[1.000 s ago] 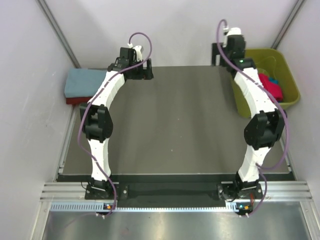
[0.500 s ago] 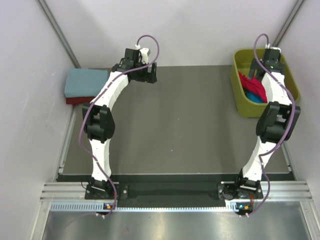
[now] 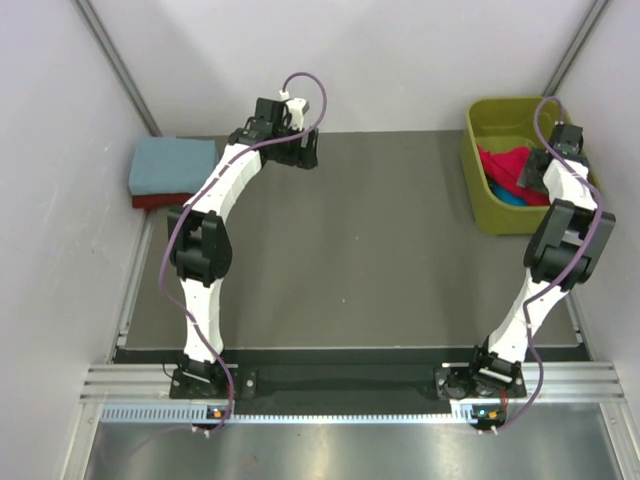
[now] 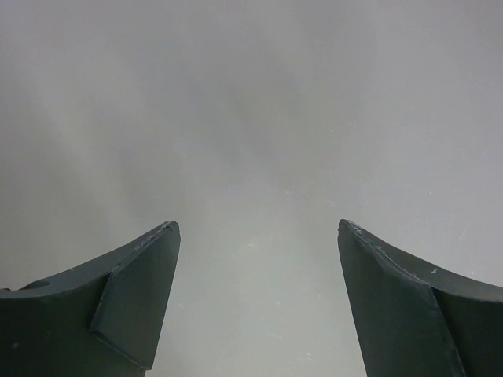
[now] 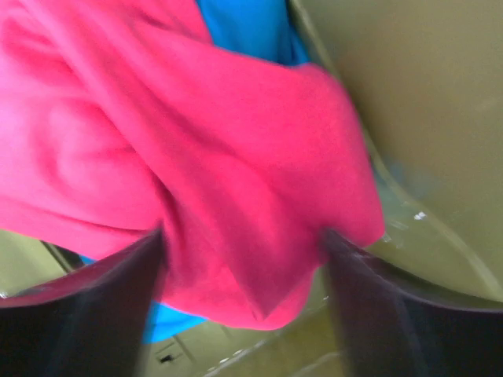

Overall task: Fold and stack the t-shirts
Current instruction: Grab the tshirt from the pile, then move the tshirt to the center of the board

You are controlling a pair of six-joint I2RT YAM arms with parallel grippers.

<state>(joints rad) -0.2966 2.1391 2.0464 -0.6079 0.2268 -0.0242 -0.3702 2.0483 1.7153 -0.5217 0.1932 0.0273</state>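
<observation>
Four tees in all, one per colour, plus one olive-green tub (image 3: pixel 480 215) at the far right corner of the dark mat (image 3: pixel 380 260). Two tees are inside the tub: the bright red t-shirt (image 3: pixel 505 163) crumpled on top, the bright blue t-shirt (image 3: pixel 512 195) under it, showing toward the tub's near end. The red one is a bunched heap, so there is no clear long axis or pointing direction. Far across the mat from the tub, at the left edge, the blue-grey t-shirt (image 3: pixel 170 165) lies folded flat, its long side running left to right, on top of the dark red t-shirt (image 3: pixel 155 201), of which only a strip shows. The right gripper (image 5: pixel 244 236) is down inside the tub, jaws spread wide astride a fold of the red cloth; the view is blurred, so whether the fingers press it I cannot tell. The left gripper (image 4: pixel 255 228) hangs well left of the tub at the mat's far edge, jaws wide apart, nothing between them.
</observation>
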